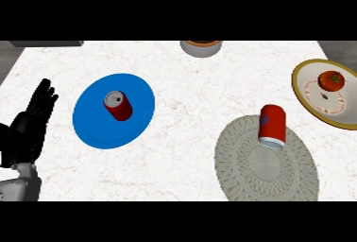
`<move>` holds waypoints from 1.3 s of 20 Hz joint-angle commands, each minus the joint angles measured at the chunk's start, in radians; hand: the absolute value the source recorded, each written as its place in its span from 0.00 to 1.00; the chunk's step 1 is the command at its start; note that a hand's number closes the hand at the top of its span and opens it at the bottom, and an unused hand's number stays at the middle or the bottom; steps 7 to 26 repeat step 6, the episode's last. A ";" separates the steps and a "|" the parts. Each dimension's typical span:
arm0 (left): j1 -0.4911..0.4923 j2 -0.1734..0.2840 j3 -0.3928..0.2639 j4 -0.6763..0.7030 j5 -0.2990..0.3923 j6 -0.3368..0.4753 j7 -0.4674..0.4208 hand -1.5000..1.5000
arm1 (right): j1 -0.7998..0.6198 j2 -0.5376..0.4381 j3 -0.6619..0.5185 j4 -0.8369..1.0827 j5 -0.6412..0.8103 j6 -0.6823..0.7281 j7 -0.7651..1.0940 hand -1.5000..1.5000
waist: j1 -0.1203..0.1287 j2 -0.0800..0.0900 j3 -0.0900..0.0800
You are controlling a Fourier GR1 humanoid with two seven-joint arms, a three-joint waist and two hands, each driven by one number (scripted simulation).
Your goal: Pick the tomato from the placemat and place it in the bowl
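Red and round, the glossy tomato (331, 81) is seen in the head view already lying in the shallow gold-rimmed bowl (304, 92), not on the grey woven placemat (265, 163). It is judged light, smooth and bruisable, best cupped around its sides. Only the left hand (31, 120) is shown, resting with straight fingers.
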 commanded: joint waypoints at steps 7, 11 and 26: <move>-0.065 -0.003 0.014 0.079 -0.011 -0.003 -0.038 0.50 | 0.238 0.122 -0.031 -0.353 -0.198 0.186 0.061 0.00 | 0.006 0.003 -0.001; -0.065 -0.003 0.014 0.079 -0.011 -0.003 -0.038 0.50 | 0.238 0.122 -0.031 -0.353 -0.198 0.186 0.061 0.00 | 0.006 0.003 -0.001; -0.065 -0.003 0.014 0.079 -0.011 -0.003 -0.038 0.50 | 0.238 0.122 -0.031 -0.353 -0.198 0.186 0.061 0.00 | 0.006 0.003 -0.001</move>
